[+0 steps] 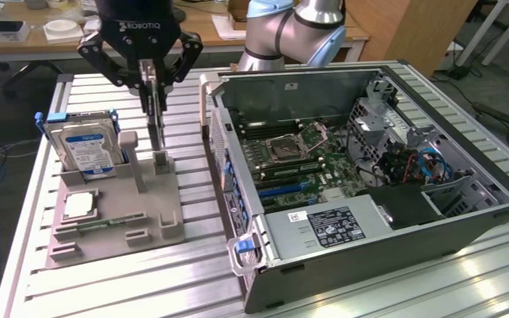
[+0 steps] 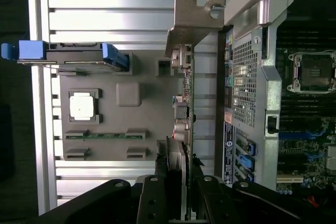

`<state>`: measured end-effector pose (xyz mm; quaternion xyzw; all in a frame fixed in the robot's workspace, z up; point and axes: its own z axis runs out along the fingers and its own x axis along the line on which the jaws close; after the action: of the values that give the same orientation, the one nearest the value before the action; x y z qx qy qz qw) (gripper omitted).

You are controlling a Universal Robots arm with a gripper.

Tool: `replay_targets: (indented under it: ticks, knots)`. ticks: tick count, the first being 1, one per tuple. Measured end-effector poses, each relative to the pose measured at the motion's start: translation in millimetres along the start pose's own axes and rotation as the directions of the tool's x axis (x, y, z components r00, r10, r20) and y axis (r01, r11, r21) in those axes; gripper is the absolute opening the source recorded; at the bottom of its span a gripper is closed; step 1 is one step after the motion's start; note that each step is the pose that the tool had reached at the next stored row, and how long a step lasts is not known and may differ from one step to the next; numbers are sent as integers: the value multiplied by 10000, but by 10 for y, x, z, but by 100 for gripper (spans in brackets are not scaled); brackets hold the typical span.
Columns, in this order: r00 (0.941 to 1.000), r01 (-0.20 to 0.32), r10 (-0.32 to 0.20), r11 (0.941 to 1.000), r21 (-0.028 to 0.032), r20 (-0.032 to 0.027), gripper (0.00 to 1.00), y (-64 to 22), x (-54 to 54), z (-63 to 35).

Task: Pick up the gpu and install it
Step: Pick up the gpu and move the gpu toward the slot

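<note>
clamping one gpu [image 1: 156, 136] edge-on, one pincer [image 1: 153, 99] above one grey holder [image 1: 148, 199].

The hand [image 2: 181, 178] clamps the gpu [image 2: 182, 111] edge-on, over the grey fixture [image 2: 105, 124] beside the computer case [image 2: 257, 77].

Black gripper [image 1: 151, 78] with white ROBOTIQ lettering, upper left; silver-grey arm [image 1: 294, 30] with pale blue caps, top centre.
</note>
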<state>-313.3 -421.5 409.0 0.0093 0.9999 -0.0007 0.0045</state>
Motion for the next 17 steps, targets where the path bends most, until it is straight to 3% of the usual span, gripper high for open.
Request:
replay_targets:
  ticks: [17]
  knots:
    - [10000,0,0,10000,0,1,27,5,-265,4]
